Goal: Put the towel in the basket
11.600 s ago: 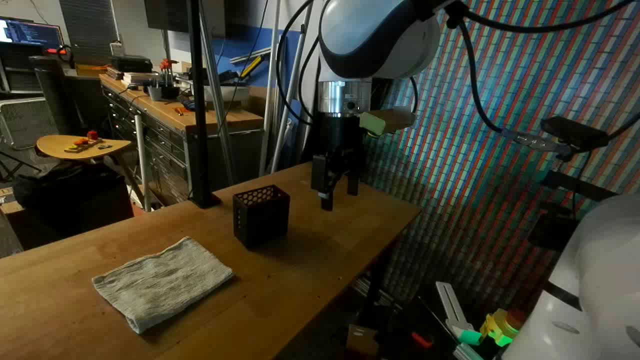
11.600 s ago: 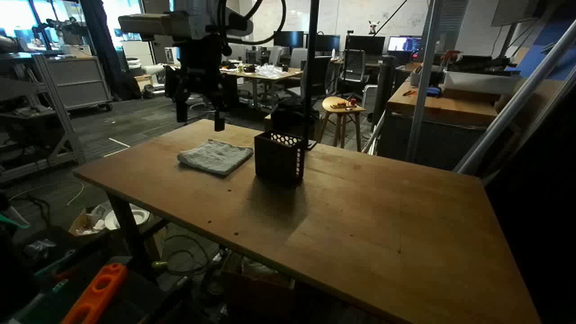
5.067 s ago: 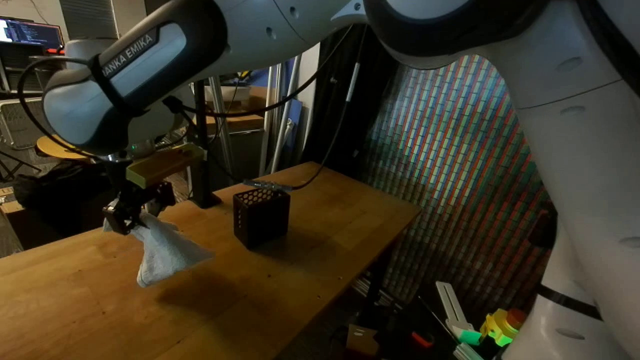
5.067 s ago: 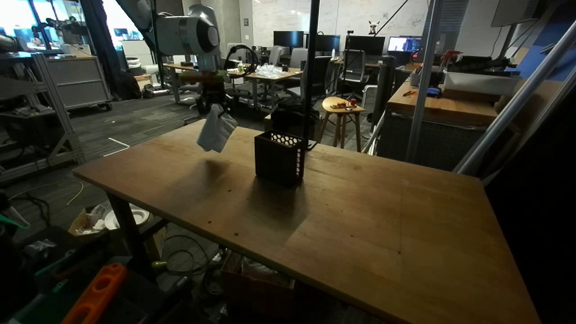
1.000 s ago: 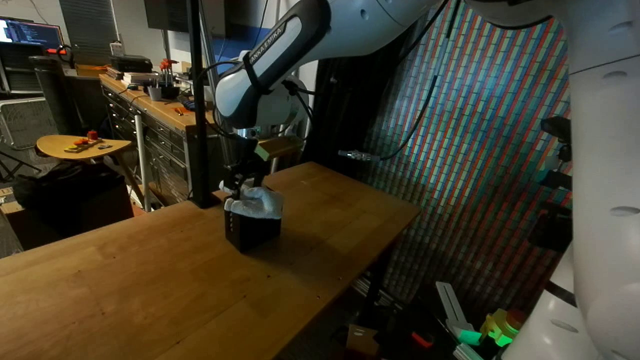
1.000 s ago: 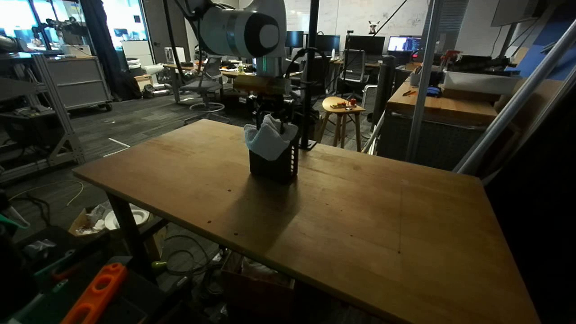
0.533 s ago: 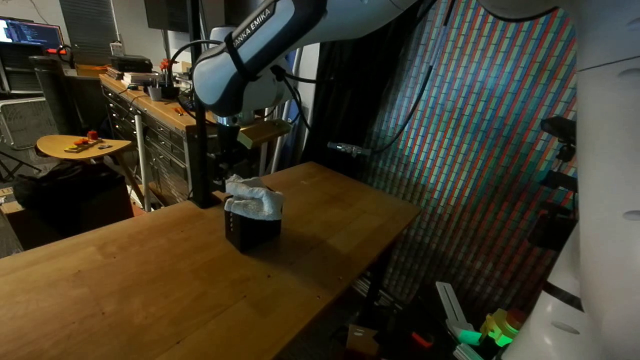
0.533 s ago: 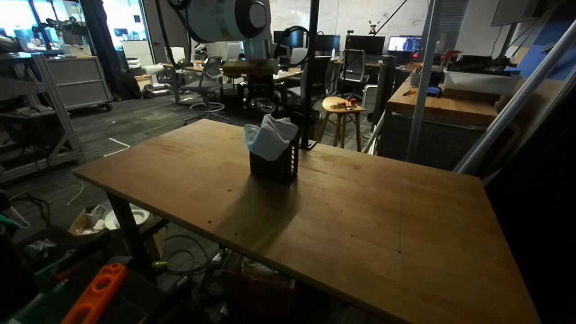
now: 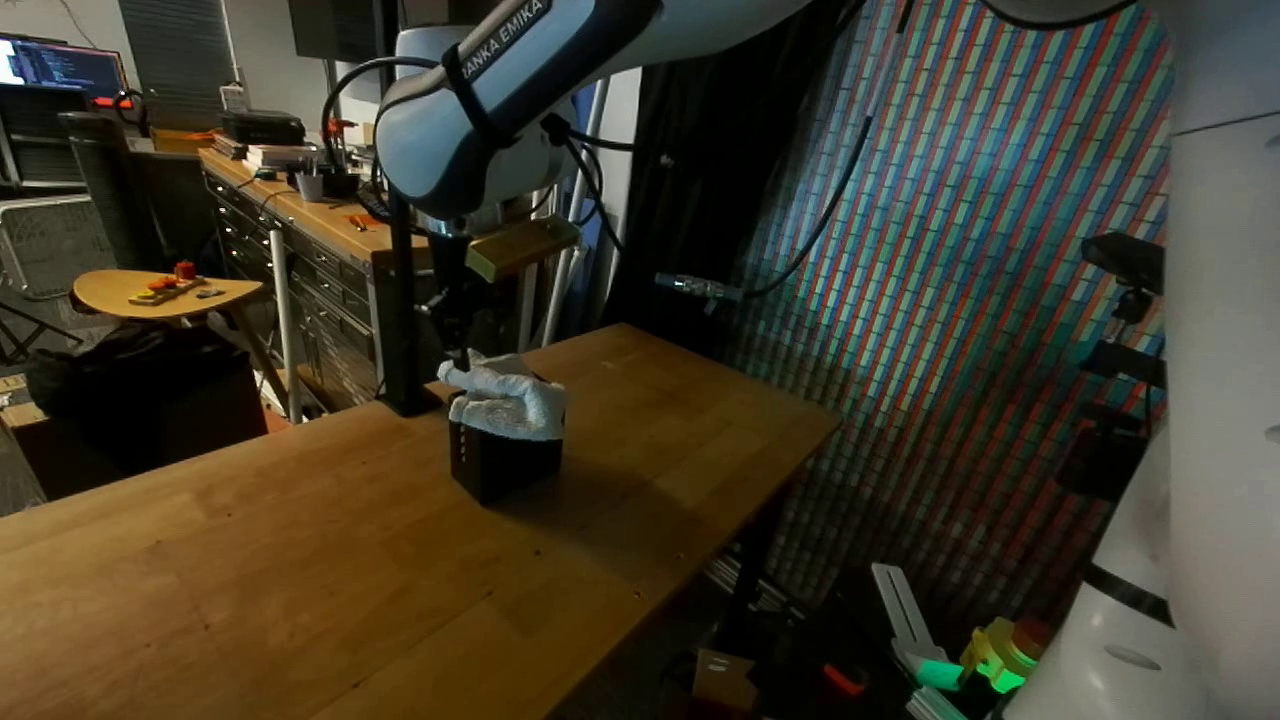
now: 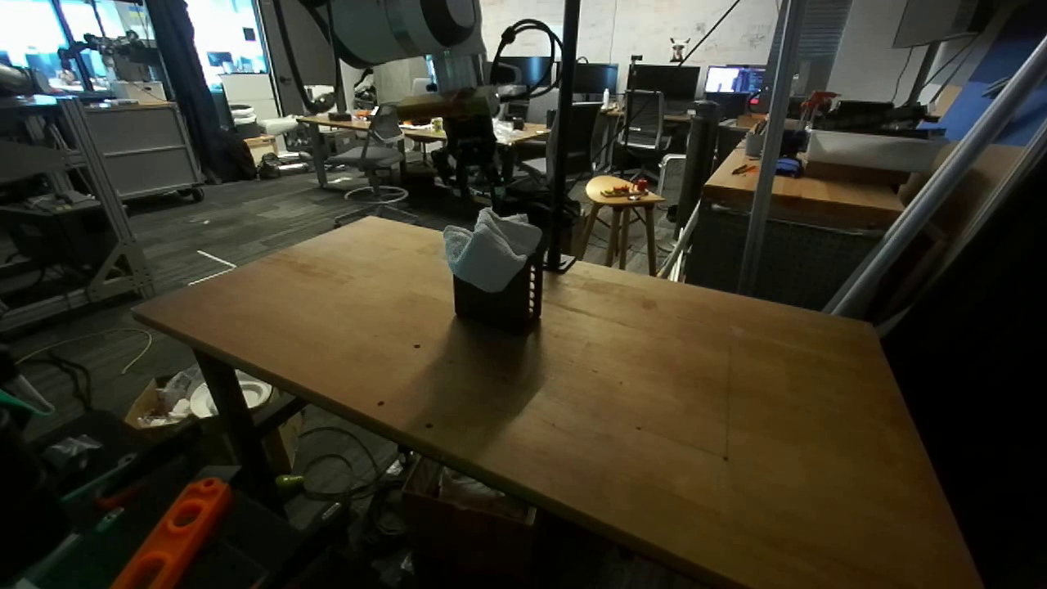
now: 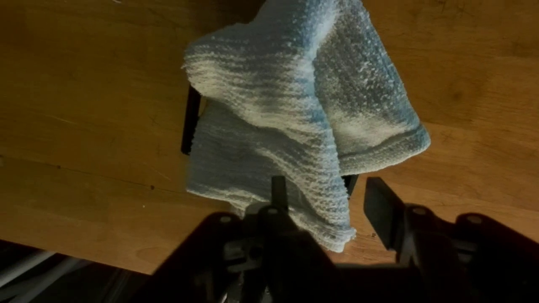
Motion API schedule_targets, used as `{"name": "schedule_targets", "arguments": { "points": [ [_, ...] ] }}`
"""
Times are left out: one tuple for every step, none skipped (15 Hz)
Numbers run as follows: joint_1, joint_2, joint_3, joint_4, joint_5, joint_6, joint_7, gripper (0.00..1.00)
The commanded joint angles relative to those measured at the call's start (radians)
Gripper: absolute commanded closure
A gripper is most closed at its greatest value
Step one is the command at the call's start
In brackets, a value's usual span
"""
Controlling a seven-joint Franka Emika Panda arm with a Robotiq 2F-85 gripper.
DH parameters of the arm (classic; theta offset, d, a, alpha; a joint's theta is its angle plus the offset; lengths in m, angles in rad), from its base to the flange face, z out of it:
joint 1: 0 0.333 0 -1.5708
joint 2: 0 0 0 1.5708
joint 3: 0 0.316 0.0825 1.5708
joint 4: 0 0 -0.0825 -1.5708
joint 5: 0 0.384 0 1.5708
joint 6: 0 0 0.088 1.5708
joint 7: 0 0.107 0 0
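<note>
Towel (image 10: pixel 491 254) is on the basket (image 10: pixel 496 309): bunched over the mouth, points sticking up, a fold hanging down outside the wall in both exterior views. How much of it sits inside, can't tell, cloth hides the interior. My wrist view has it over nearly the whole top, just slivers of dark rim showing at the left and lower right. Basket upright on the desk (image 9: pixel 300 600), row of holes down one side.

Jaws: apart, clear gap between them, gripping nothing. Can't tell if that's full stroke. Fingertips (image 11: pixel 381 214) are near the basket top; in the wrist view one overlaps the towel, the other sits over bare wood past the cloth edge. Contact with the cloth: can't tell.

My arm (image 9: pixel 560 90) reaches in above the desk, wrist bent so the jaws point down.

Surroundings: black post (image 10: pixel 565 123) at the desk edge, near the basket. Stool (image 9: pixel 105 292) with small coloured pieces (image 9: pixel 168 290) on it, drawer bench (image 9: pixel 325 300) behind. Colour-striped backdrop (image 9: pixel 930 300) beyond the desk, a black cable (image 9: pixel 822 258) hanging in front of it. Orange piece with holes (image 10: pixel 176 528) low in an exterior view.
</note>
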Motion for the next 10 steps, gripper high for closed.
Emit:
{"name": "schedule_targets", "arguments": {
  "points": [
    [0.019, -0.039, -0.022, 0.007, -0.050, -0.048, 0.044, 0.79],
    [0.019, -0.041, -0.022, 0.012, -0.056, -0.054, 0.047, 0.85],
    [0.019, -0.041, -0.021, 0.018, -0.062, -0.060, 0.049, 0.91],
    [0.018, -0.040, -0.020, 0.025, -0.068, -0.061, 0.051, 0.93],
    [0.017, -0.035, -0.019, 0.034, -0.067, -0.065, 0.049, 0.95],
    [0.016, -0.026, -0.017, 0.042, -0.065, -0.067, 0.045, 0.97],
    [0.015, -0.024, -0.015, 0.046, -0.063, -0.069, 0.041, 0.95],
    [0.014, -0.019, -0.014, 0.049, -0.060, -0.070, 0.037, 0.93],
    [0.012, -0.011, -0.013, 0.049, -0.056, -0.065, 0.031, 0.93],
    [0.008, -0.005, -0.011, 0.045, -0.050, -0.058, 0.022, 0.91]
  ]
}}
